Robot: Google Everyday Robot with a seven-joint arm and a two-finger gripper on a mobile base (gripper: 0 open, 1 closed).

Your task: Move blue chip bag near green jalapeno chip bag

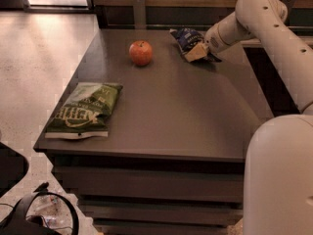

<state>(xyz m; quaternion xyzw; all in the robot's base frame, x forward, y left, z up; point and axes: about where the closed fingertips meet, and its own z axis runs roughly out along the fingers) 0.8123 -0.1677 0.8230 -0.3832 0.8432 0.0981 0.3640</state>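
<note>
The blue chip bag [186, 37] is a small dark navy wrinkled bag at the far right of the dark table [181, 106]. My gripper [197, 52] sits at the bag's near right edge and is shut on it, its tan fingertips [194, 54] pressed against the foil. The green jalapeno chip bag [86, 109], olive with white "KETTLE" lettering, lies flat at the table's near left corner, far from the blue bag.
A red apple [141, 53] stands on the far middle of the table, between the two bags. My white arm [274, 38] reaches in from the right and my base [279, 180] fills the lower right. Dark gear with cables [34, 214] lies on the floor at lower left.
</note>
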